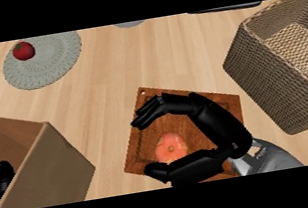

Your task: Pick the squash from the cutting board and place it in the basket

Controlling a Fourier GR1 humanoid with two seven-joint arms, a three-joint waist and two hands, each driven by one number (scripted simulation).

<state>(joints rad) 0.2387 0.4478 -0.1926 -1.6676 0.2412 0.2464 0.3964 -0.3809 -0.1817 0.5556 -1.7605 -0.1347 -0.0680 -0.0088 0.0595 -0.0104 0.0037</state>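
Head view: nothing is seen inside the woven wicker basket (292, 61); the small orange squash (170, 146) on the brown wooden cutting board (224, 102) is bracketed, untouched, by the spread right robot hand (216, 121).

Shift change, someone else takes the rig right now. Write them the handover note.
Right hand: over the brown wooden cutting board, fingers and thumb arched around the orange round squash, not closed on it.
Left hand: only a black part shows, beside the cardboard box; fingers not readable.
Woven wicker basket: right of the board.
Done: approach.
Left: grasp, lift, carry to the basket, release.
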